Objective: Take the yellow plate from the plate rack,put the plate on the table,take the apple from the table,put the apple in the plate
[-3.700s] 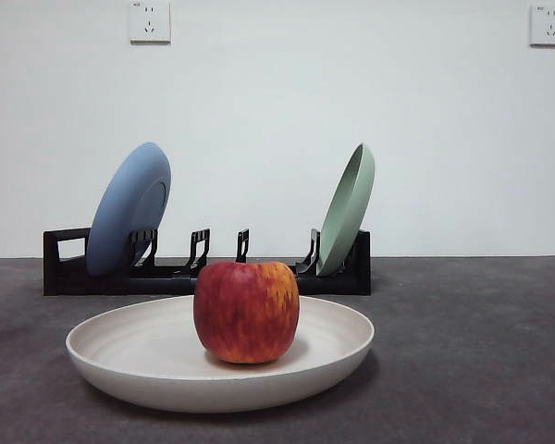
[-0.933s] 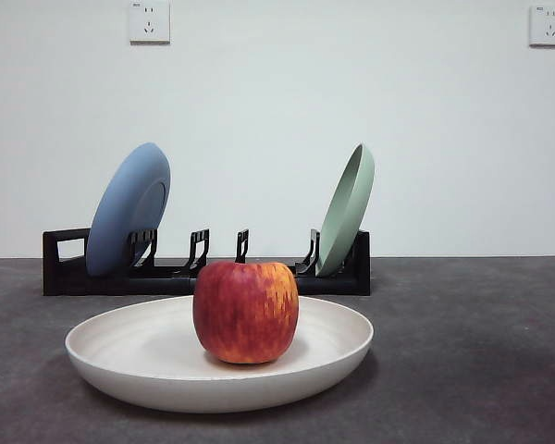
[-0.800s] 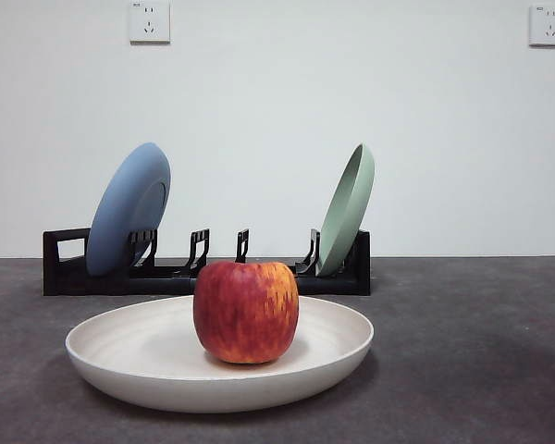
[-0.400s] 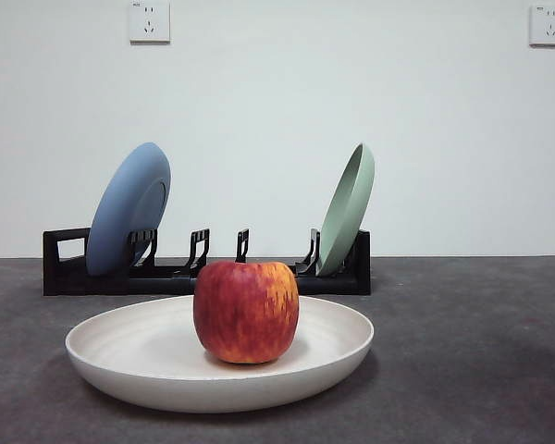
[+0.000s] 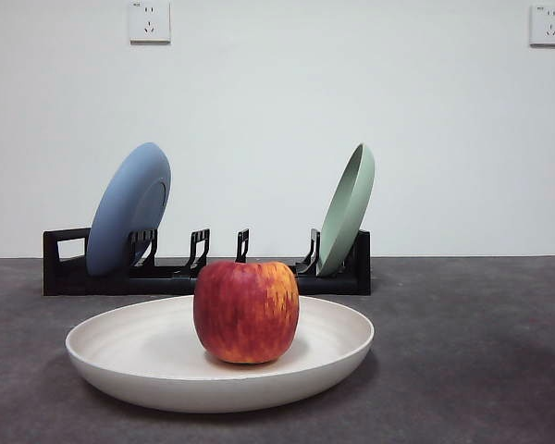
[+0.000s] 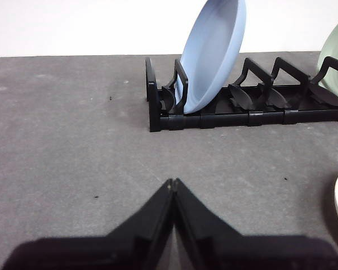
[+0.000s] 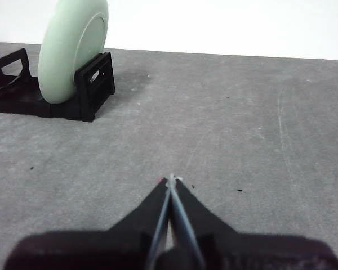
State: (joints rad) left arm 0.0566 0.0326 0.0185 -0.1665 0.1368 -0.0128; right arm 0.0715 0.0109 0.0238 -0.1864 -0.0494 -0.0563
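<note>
The apple [image 5: 246, 312] sits upright in the middle of the yellow plate [image 5: 111, 356], which lies flat on the tabletop [image 5: 481, 351] just in front of the plate rack [image 5: 65, 273]. Judged from this, both placements look done.

The plate looks stiff, light and smooth, best taken at its raised rim; the apple is firm and round, likely to roll, so a hold across its widest part would suit it.

The front view alone shows apple and plate together, with no arm in sight. The left wrist view shows the left claw [image 6: 172, 182] clenched with nothing in it, low over bare tabletop in front of the rack's end that holds the blue plate [image 6: 211, 53], and only a sliver of the yellow plate's rim. The right wrist view shows the right claw [image 7: 170, 179] clenched and empty too, beyond the rack's other end, where the pale green plate [image 7: 72, 48] stands.
</note>
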